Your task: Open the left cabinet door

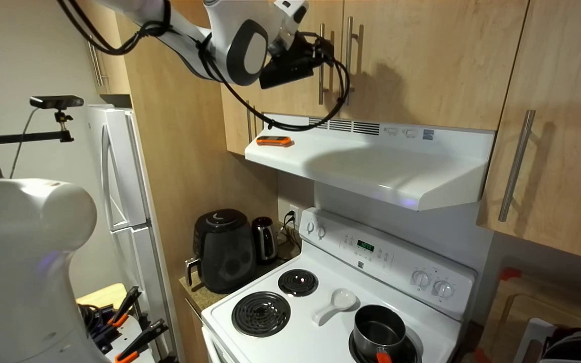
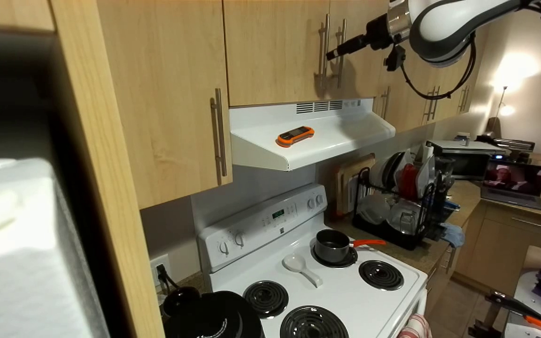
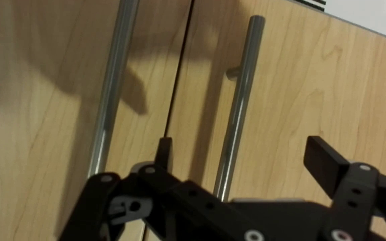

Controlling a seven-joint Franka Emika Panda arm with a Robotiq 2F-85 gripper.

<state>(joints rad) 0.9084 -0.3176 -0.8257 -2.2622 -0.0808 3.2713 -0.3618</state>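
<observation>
Left cabinet door (image 2: 270, 51) flush above white range hood (image 2: 345, 130), smooth pale wood. My gripper (image 3: 240, 143) spread wide, door's bar handle (image 3: 238, 108) between its fingers (image 3: 325, 164) in wrist view; contact I can't tell. Orange-edged handheld device (image 2: 295, 135) on hood. Below, coil-burner stove (image 2: 350, 292): saucepan (image 2: 331, 252) at rear, white spoon rest (image 2: 294, 262) near it. Farther off I see dish rack (image 2: 385, 233), open laptop (image 2: 514, 180) on counter (image 2: 470, 188), lit lamp (image 2: 502, 97).

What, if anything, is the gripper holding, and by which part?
Nothing is held: the gripper is open, with the left door's bar handle between its jaws in the wrist view.
</observation>
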